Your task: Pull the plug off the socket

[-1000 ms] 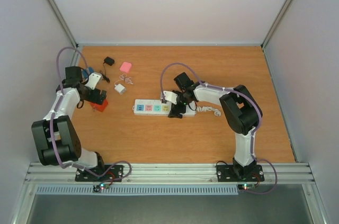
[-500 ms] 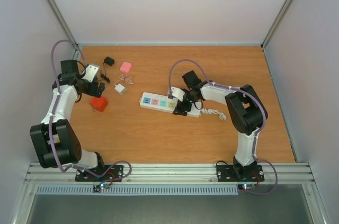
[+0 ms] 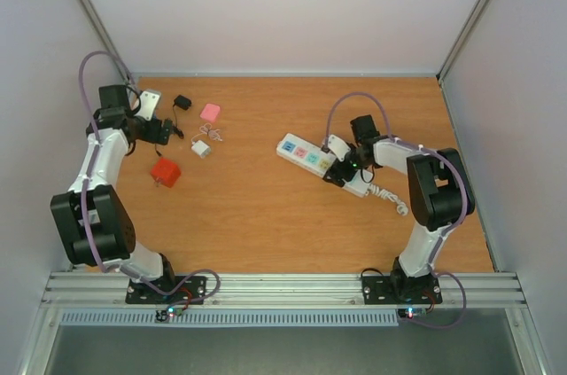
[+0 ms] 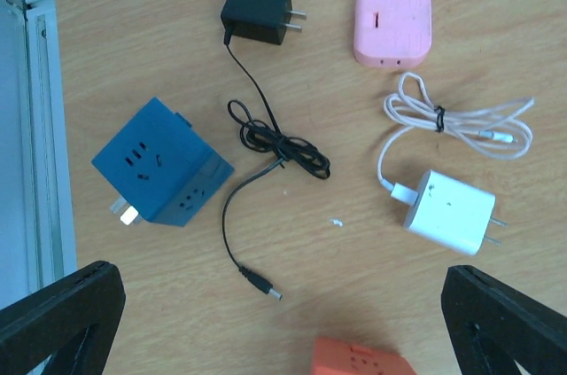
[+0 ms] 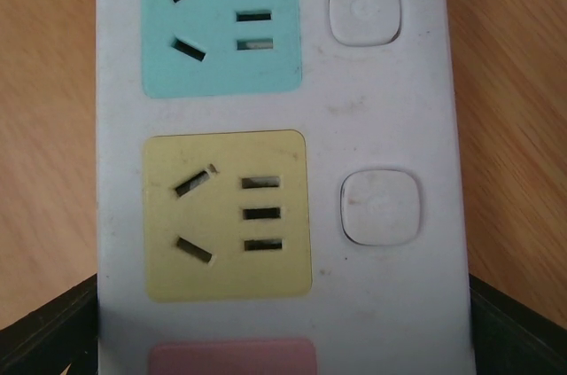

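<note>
Where R gripper sits: astride power strip, fingers tight on both long edges, gripping it; strip on right half of table.
L gripper: spread wide, empty, over black charger + white charger.
Progress: no plug in the strip as shown; red cube, prob. the plug, lies well apart. Not done yet.
R wrist only: teal outlet + yellow outlet empty, close up.
Top only: curly cord, whole layout.
</note>
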`<state>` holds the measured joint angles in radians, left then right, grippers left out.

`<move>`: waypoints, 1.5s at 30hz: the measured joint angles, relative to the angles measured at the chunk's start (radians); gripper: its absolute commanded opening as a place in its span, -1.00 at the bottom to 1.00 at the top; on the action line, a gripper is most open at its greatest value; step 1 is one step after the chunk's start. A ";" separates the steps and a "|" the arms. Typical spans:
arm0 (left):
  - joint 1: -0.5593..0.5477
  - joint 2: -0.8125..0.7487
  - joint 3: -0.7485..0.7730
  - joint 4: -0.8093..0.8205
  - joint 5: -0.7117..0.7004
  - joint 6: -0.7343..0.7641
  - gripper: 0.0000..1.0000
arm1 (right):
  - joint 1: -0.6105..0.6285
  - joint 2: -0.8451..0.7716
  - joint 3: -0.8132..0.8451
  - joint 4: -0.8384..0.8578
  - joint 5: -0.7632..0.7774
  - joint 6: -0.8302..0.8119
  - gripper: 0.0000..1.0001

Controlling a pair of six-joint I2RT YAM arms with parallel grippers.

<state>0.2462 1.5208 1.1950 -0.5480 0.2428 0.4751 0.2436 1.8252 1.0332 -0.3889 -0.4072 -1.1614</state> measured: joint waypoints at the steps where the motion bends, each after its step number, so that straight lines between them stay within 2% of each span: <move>1: -0.003 0.009 0.009 0.005 0.000 -0.006 0.99 | -0.019 -0.009 -0.012 0.002 0.003 0.003 0.41; 17: -0.114 0.067 0.082 0.037 -0.010 -0.059 0.99 | -0.333 -0.079 -0.102 0.071 0.035 0.168 0.44; 21: -0.114 0.084 0.095 0.039 -0.005 -0.076 0.99 | -0.374 -0.088 -0.109 0.076 0.051 0.213 0.60; 25: -0.114 0.104 0.128 0.033 0.011 -0.093 0.99 | -0.386 -0.100 -0.111 0.063 0.066 0.248 0.86; 29: -0.111 0.112 0.175 0.010 0.048 -0.111 0.99 | -0.394 -0.119 -0.095 0.027 0.071 0.295 0.97; 34: -0.089 0.145 0.293 -0.055 0.139 -0.134 0.99 | -0.400 -0.128 0.034 -0.029 0.047 0.356 0.97; 39: -0.006 0.210 0.476 -0.130 0.257 -0.178 0.99 | -0.401 -0.135 0.197 -0.068 -0.004 0.416 0.97; 45: 0.091 0.256 0.646 -0.160 0.272 -0.274 0.99 | -0.401 -0.135 0.372 -0.091 -0.078 0.505 0.97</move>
<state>0.3374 1.7763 1.8408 -0.7082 0.5152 0.2016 -0.1574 1.6905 1.4055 -0.4801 -0.4854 -0.6567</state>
